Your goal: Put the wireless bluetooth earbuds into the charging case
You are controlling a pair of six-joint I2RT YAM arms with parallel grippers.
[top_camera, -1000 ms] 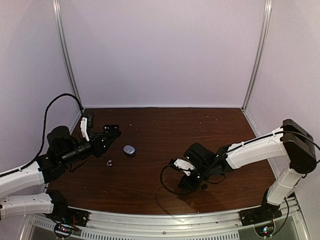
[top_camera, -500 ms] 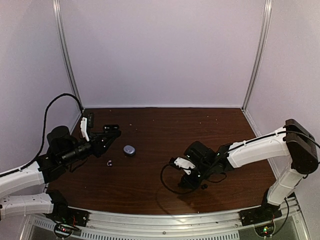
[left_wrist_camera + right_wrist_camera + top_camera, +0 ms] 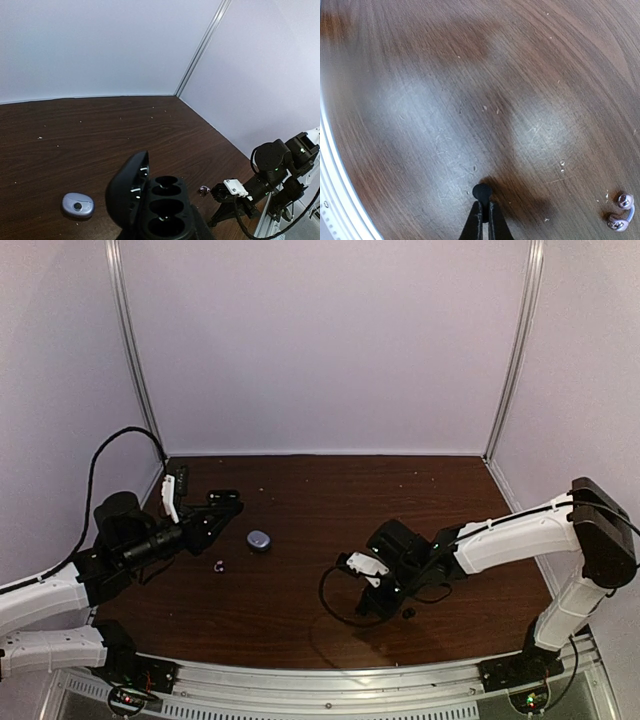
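Showing left gripper (image 3: 224,503) and right gripper (image 3: 481,193) each pressed together, black. Smooth oval grey-blue charging case (image 3: 259,539) shut on scuffed wood-grain table (image 3: 330,498); one glossy purple earbud (image 3: 218,564) near it, second earbud (image 3: 619,202) near right gripper.

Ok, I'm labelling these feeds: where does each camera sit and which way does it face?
Top external: high behind the robot, looking down over the table; left arm and right arm both show.
Left wrist: on the left arm, facing across the table past the closed charging case toward the right arm; left gripper fills the bottom.
Right wrist: pointing steeply down at the table; right gripper, shut, at the bottom edge.
Shared: top and left wrist views both show the case and the right arm.
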